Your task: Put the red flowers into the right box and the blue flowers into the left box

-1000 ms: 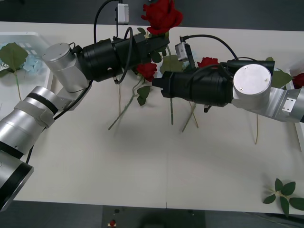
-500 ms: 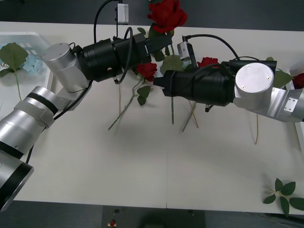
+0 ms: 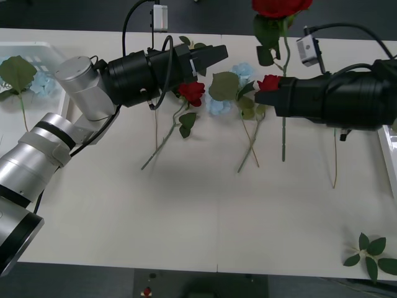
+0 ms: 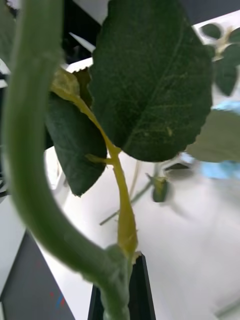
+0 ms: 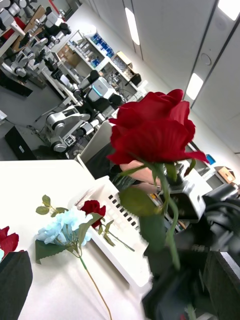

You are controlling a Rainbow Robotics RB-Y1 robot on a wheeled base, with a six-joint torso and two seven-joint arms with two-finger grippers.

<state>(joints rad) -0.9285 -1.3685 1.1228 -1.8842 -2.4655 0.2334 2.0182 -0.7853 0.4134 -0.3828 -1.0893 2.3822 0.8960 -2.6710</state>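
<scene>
- Front view: got one red rose (image 3: 273,5) pinched at mid-stem in the right gripper (image 3: 280,96), up off the table (image 3: 186,217), bloom on top and stem tail dangling below.
- Weighs next to nothing. Thin stem, so likely bendy and swingy. Better grabbed mid-stem like this than by the soft, crushable bloom.
- Left gripper (image 3: 214,54) hanging over the far side of the table, just beside another rose (image 3: 192,92) lying flat.
- Needs to go to the right box (image 3: 389,149) at the table's right edge. Nothing tall in the way, but could snag the dangling tail on the blue flower lying just before the right box. More blue already in the left box (image 3: 34,48).
- Right wrist view: fingers clamped tight on the green stem (image 4: 30,150), with a big leaf (image 4: 155,75) blocking most else.
- Left wrist view: fingers (image 5: 15,280) spread apart, holding nothing, looking straight at the held bloom. White box behind it, probably the right one, but hard to say.
</scene>
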